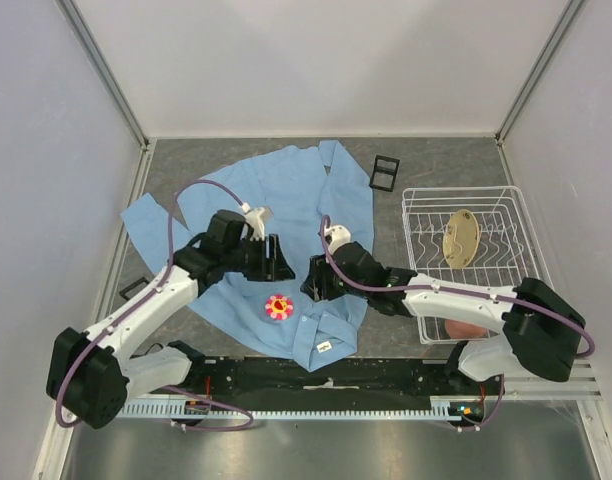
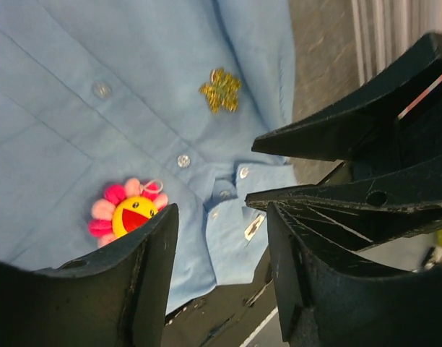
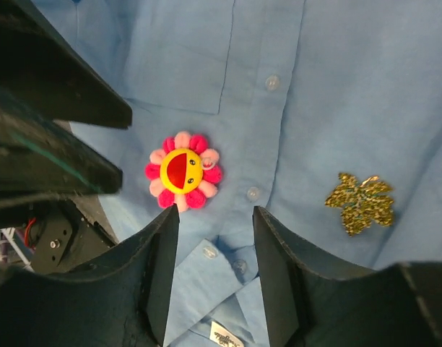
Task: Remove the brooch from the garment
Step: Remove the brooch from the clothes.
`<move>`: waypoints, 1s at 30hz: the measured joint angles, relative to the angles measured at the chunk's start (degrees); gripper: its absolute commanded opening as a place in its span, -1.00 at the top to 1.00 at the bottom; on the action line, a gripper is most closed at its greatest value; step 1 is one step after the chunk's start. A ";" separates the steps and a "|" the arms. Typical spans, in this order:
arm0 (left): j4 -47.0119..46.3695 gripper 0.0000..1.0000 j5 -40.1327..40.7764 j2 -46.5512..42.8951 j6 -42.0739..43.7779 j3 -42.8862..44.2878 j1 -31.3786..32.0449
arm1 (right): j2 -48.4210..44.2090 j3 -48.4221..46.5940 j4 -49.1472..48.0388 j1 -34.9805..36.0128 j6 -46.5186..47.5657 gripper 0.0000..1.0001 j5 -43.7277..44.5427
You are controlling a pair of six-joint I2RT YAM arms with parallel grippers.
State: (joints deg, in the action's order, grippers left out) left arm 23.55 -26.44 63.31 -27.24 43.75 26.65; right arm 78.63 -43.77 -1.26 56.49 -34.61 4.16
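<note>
Centrally, the garment [image 1: 286,200] lies on a grey table [image 1: 436,160] within white walls [image 1: 316,60]. Near its brooch [image 1: 278,307], the left gripper [image 2: 221,213] and right gripper [image 3: 215,212] stand spread, empty. Below the brooch, the neck label [image 1: 324,346] is unreadable.

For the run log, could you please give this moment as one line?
left gripper open, empty | right gripper open, empty | flower brooch on light blue shirt, untouched

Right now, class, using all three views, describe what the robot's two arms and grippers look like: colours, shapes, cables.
The left arm and right arm are built alike: white tubular links joined by bulky black joints. A thin purple cable runs along each arm. The left gripper and right gripper each have two matt black, wedge-shaped fingers, broad at the root and narrowing toward the tip.
</note>
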 measured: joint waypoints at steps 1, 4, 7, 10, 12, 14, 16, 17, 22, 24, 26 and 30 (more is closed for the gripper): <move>-0.02 -0.16 1.55 0.63 -0.11 -0.46 1.75 | 0.76 1.09 -2.08 0.04 -0.68 0.03 -1.18; -0.09 -0.07 6.56 1.18 -0.39 -1.90 6.58 | 1.51 3.61 -6.27 0.02 -1.99 0.18 -3.43; -0.13 0.02 11.30 1.70 -0.87 -2.82 10.29 | 1.75 5.95 -10.49 0.04 -3.08 0.29 -5.31; -0.26 0.01 15.89 3.17 -1.33 -3.41 13.53 | 2.19 8.55 -14.29 0.48 -4.11 0.39 -7.02; -0.24 -0.04 19.04 3.85 -1.79 -4.04 15.74 | 2.91 9.92 -16.09 1.22 -4.70 0.41 -7.65; -0.22 -0.08 22.14 3.96 -2.34 -4.83 17.62 | 3.80 10.99 -17.62 2.12 -5.25 0.49 -8.31; -0.11 -0.13 24.61 3.98 -3.04 -5.53 18.71 | 4.68 11.80 -18.99 2.82 -5.77 0.53 -8.94; -0.07 -0.15 25.46 4.00 -3.26 -5.75 19.06 | 5.01 12.13 -19.61 3.06 -6.10 0.54 -9.27; -0.02 -0.29 29.55 5.01 -4.35 -6.60 20.79 | 5.53 14.25 -22.40 3.41 -7.43 0.57 -9.94; -0.13 -0.32 30.40 5.75 -4.63 -6.60 21.35 | 5.55 14.80 -22.75 3.41 -7.63 0.60 -9.92; -0.09 -0.31 31.28 7.06 -4.81 -6.60 22.16 | 5.64 15.23 -23.12 3.41 -7.69 0.62 -9.90; -0.09 -0.27 33.07 9.55 -4.83 -6.43 23.15 | 5.86 15.87 -23.93 3.41 -8.11 0.62 -9.79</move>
State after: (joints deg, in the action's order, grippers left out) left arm 23.46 6.63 72.86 -32.08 37.32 49.80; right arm 84.49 -27.90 -25.19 59.90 -42.72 -5.63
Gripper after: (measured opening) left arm 0.637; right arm 0.192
